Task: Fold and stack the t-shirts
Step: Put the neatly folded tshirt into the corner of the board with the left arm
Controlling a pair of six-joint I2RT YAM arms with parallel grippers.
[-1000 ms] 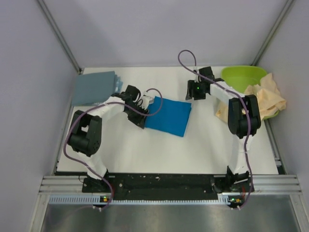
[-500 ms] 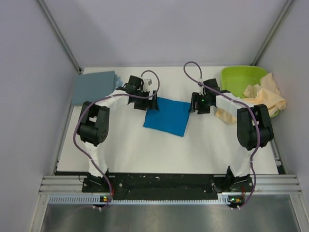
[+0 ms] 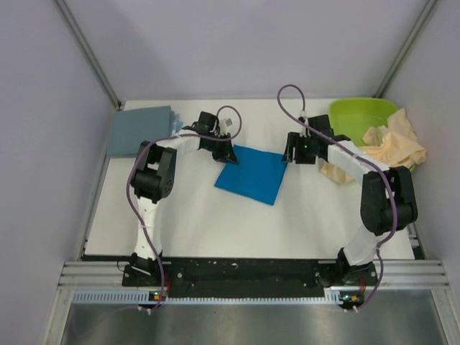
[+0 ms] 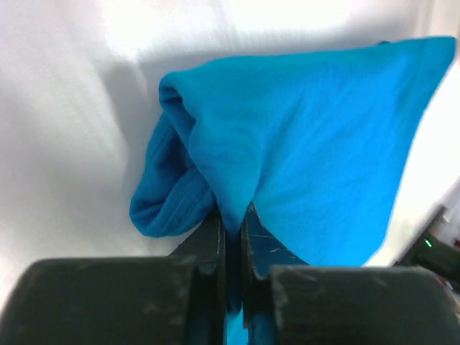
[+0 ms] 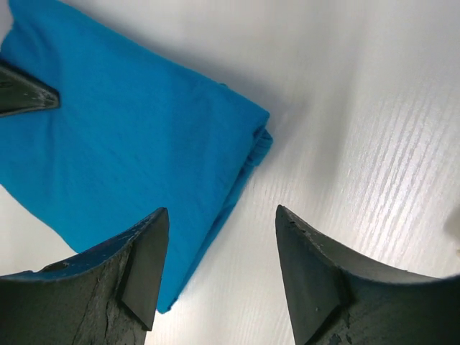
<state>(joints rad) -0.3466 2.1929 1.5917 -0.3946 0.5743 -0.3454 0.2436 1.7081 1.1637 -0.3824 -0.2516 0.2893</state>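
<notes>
now left jaws have clamped a corner of the blue t-shirt (image 3: 251,175).

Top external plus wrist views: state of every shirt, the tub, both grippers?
blue t-shirt: folded flat, one corner pinched.
grey-blue t-shirts: folded flat, far left.
green tub: upright.
cream t-shirt: crumpled, draped over the green tub's rim.
left gripper: shut on blue t-shirt.
right gripper: open, holding nothing.

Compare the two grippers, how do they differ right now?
The left gripper is shut, the right gripper open. The left gripper pinches a corner of the blue t-shirt; the right gripper holds nothing, hovering by the opposite corner. Both sit at the shirt's far edge.
</notes>
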